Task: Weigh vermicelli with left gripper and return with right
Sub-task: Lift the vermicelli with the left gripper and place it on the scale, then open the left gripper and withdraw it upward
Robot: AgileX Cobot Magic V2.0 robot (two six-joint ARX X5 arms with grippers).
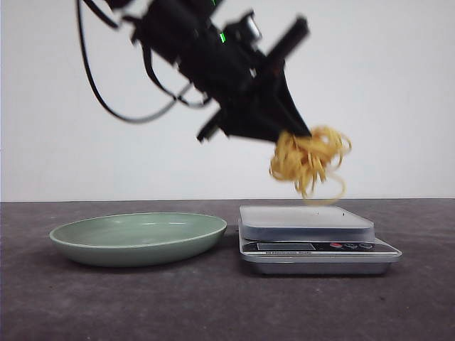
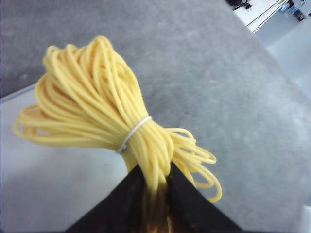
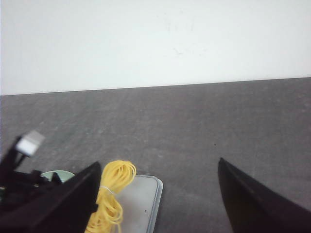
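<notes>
1. My left claw (image 1: pixel 288 138) is clenched on the noodle bundle (image 1: pixel 309 160), up in the air above the scale (image 1: pixel 316 245). The arm slants down from the upper left, and the noodles stick out past my fingertips to the right.
2. In my left wrist view, my two black fingers (image 2: pixel 182 201) pinch the gathered end of the noodle bundle (image 2: pixel 97 107) between them. A thin white tie (image 2: pixel 133 133) cinches the strands just beyond my fingertips, and past it the yellow loops fan out wide.
3. The noodles hang over the scale's grey platform (image 1: pixel 306 215); in the front view, the lowest loose loop reaches down to the platform's back edge. The bundle sits over the platform's middle to right part.
4. The green plate (image 1: pixel 138 238) lies on the dark table (image 1: pixel 213 305) just left of the scale, its rim near the scale's left edge. I cannot tell whether they touch.
5. My right claw (image 3: pixel 155 194) is spread open, its two dark fingers (image 3: pixel 252 199) far apart, gripping nothing. From its wrist view, the noodles (image 3: pixel 114 189) hang over the scale's platform (image 3: pixel 141 201), and a sliver of the plate (image 3: pixel 58 174) shows to the left.
</notes>
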